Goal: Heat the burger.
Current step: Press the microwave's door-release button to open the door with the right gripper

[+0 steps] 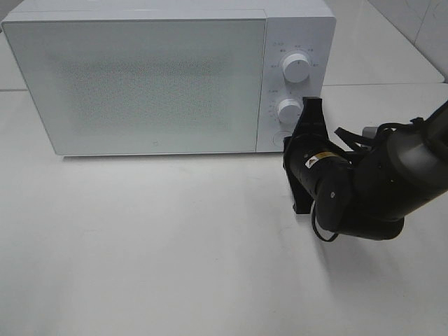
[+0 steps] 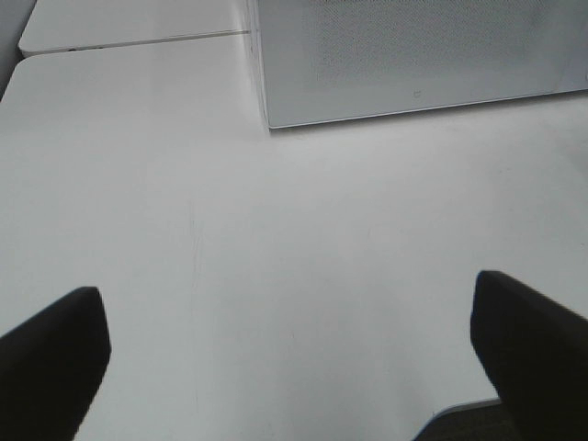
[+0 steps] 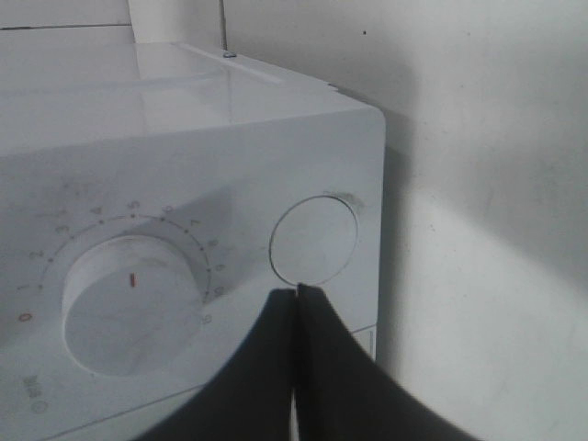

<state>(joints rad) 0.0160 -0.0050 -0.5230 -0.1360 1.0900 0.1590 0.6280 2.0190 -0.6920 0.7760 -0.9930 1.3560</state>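
Left gripper (image 2: 285,287): fingers spread wide, empty, above the bare white table (image 1: 175,266), near the microwave's (image 1: 140,84) lower left corner. Microwave: white, at the back of the table; its frosted door (image 1: 140,77) is closed and fills the front up to the control panel. The burger shows in no view. Control panel: upper knob (image 1: 297,68), lower knob (image 1: 288,110), and a round button (image 3: 314,241) at the panel's bottom centre. Right gripper (image 3: 299,292): fingers pressed together, holding nothing, tips at the button's rim; contact cannot be told. Its black arm (image 1: 378,182) covers the microwave's lower right corner.
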